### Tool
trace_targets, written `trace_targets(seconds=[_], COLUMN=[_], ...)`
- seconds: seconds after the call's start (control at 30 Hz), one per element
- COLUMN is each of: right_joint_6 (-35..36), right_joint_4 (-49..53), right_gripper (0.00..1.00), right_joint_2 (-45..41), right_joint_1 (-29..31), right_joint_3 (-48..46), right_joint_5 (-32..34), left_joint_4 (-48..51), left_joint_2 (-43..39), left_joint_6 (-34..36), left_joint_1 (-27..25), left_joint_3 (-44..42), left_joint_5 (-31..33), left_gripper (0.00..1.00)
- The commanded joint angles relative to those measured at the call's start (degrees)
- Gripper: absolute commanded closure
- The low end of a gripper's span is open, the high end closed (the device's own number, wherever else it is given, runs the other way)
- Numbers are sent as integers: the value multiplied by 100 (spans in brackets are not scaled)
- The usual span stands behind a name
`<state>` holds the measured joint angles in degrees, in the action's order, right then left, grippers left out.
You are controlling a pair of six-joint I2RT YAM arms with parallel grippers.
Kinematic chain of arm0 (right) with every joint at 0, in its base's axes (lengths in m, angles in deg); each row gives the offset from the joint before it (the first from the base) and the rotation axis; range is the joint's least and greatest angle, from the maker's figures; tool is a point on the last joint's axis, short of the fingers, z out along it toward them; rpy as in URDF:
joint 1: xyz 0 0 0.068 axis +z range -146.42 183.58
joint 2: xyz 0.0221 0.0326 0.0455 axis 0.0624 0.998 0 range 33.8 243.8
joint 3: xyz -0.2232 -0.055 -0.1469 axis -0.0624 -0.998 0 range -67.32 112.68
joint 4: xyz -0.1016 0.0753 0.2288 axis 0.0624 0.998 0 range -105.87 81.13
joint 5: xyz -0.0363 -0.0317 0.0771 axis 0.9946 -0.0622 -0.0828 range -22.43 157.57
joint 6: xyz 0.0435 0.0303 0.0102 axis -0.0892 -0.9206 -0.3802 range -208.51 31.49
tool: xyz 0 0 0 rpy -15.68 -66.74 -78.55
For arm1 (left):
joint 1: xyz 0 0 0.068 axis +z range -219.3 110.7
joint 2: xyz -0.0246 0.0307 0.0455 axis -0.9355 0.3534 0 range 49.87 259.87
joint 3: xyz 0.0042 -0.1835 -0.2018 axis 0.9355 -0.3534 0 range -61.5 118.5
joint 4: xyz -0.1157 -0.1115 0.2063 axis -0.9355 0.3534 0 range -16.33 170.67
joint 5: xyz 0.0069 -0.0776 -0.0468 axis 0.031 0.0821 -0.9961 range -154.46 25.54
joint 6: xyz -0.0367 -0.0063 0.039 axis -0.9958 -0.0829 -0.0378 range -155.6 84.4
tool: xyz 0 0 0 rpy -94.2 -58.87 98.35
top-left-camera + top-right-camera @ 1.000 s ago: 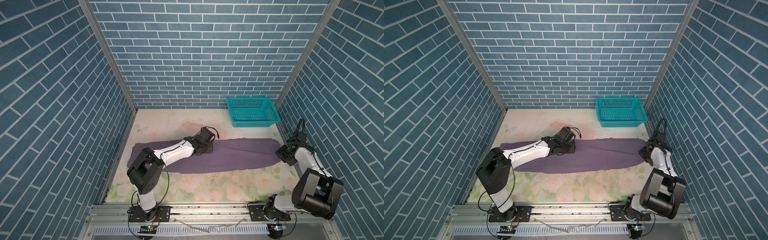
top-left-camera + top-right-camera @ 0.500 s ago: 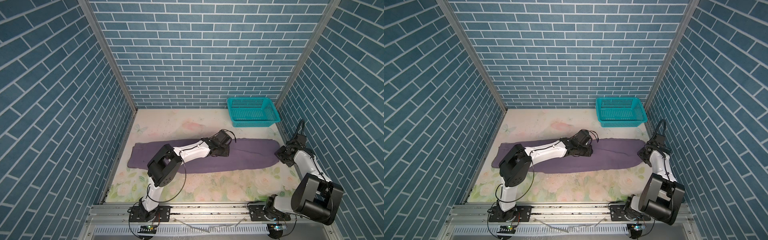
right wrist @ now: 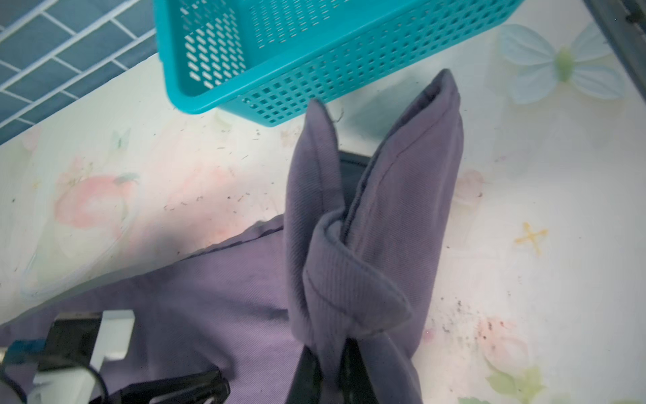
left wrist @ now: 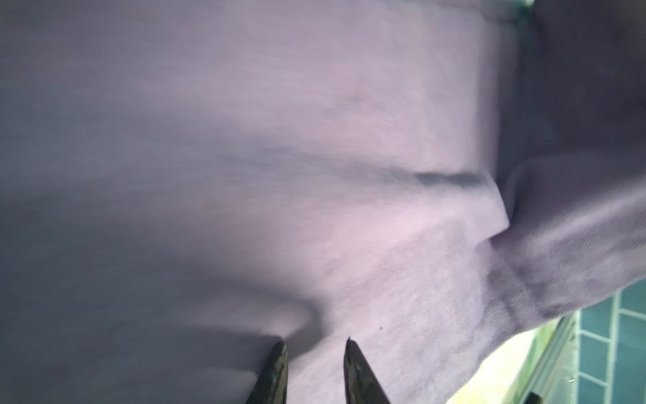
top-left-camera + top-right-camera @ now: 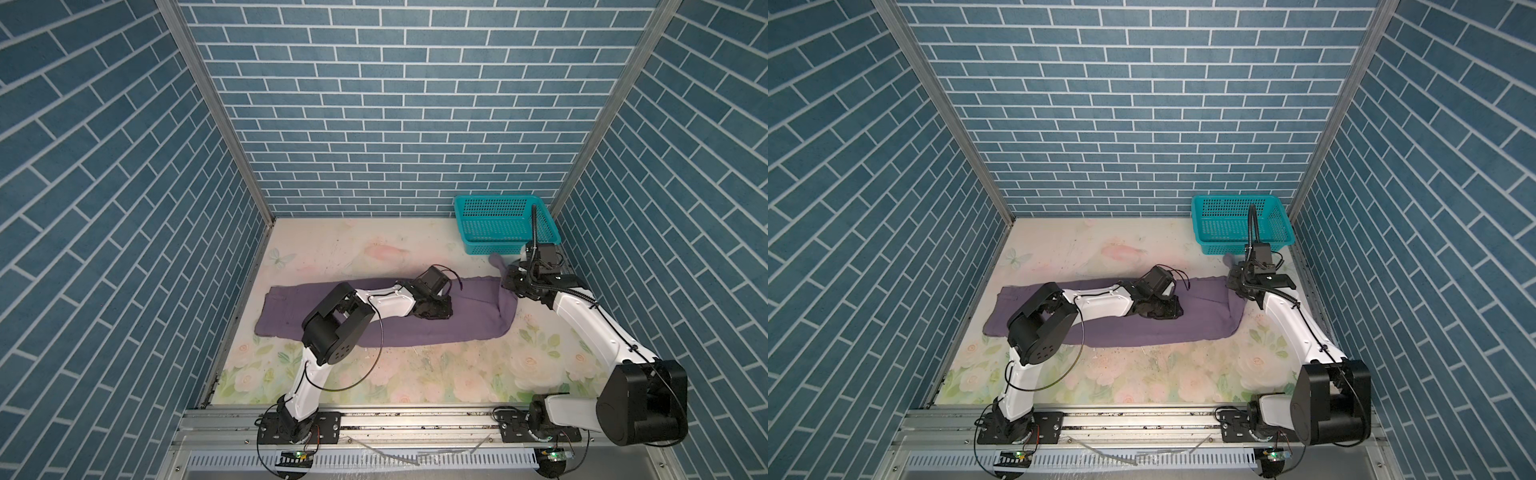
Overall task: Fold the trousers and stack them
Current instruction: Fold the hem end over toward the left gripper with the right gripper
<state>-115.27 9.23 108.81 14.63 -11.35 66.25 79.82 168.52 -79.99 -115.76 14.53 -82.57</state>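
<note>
Right fingers point(image 3: 309, 374) are clamped on a bunched end of the trousers point(image 5: 469, 316). Through the right wrist camera I see the seamed edge gathered between them and standing up off the tabletop point(image 5: 374, 249), with two folded lobes pointing toward the basket point(image 3: 314, 87). One lobe tip reaches the basket's near wall in that view, but I can't tell whether it touches. In both top views this lifted end hangs just in front of the basket, on the side facing the robot bases.

From there the rest of the trousers lies flat on the tabletop as one long purple band. It runs away from the basket toward the side wall farthest from it. Where the cloth rises to the right fingers, it drapes over itself in a soft fold.

Left fingers point(image 4: 276, 377) stand a little apart, with their tips down on the cloth and purple fabric showing in the narrow gap between them. They rest about midway along the band, well away from the basket. The left arm point(image 5: 386, 301) stretches low over the half of the trousers farthest from the basket. Its wrist picture is blurred, showing mostly cloth and a shallow crease.
</note>
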Motion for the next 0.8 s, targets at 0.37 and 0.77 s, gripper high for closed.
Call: trace_targets(seconds=[0.37, 0.77], right_joint_6=[-470, -76], right_joint_4=[-471, -988], right_gripper=[100, 100], right_joint_2=[409, 1758], right_joint_1=[2390, 3933], right_joint_3=[-232, -358], right_joint_5=[810, 818], left_joint_4=[363, 753], left_joint_2=[-1527, -1890], left_joint_6=[-232, -505], left_joint_1=[1320, 1525], left_joint_3=[-888, -1475], left_joint_5=[222, 770], left_gripper=[70, 50])
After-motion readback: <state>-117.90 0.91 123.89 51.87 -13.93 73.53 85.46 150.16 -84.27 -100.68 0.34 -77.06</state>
